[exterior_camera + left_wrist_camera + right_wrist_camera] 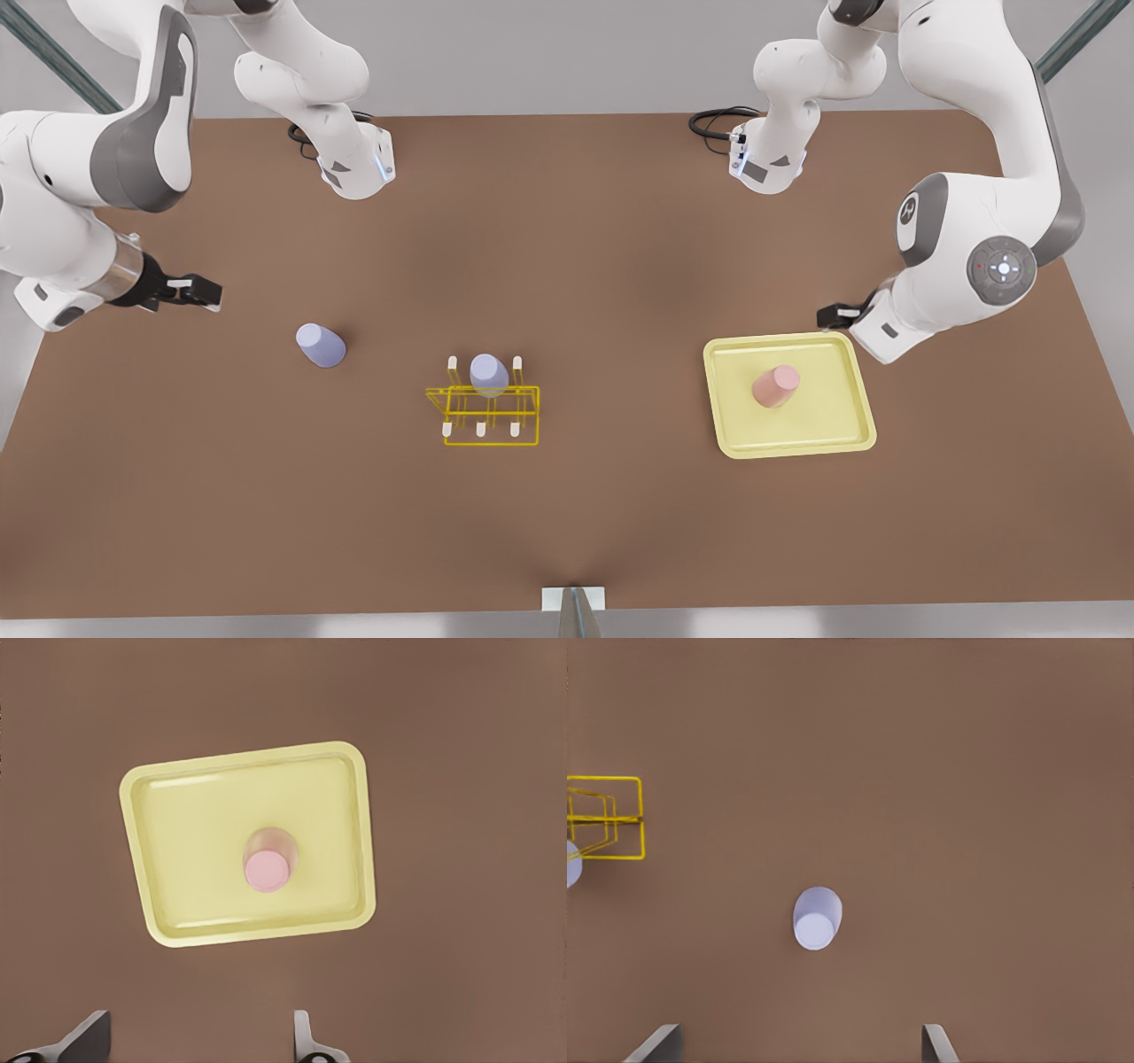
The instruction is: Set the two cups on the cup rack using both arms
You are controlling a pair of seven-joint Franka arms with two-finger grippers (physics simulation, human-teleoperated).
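Table (620, 532) | pink cup (776, 386) mid-tray (850, 443) | both claws raised, spread

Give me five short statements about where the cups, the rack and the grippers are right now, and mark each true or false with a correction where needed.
1. The pink cup stands on the pale yellow tray. True.
2. The yellow wire cup rack carries no cup. False: a lavender cup already sits on it.
3. The left gripper is shut on the pink cup. False: it is open and hangs above the tray, apart from the cup.
4. Another lavender cup stands on the bare table, on the front view's left of the rack. True.
5. The right gripper holds that cup. False: it is open, above it.
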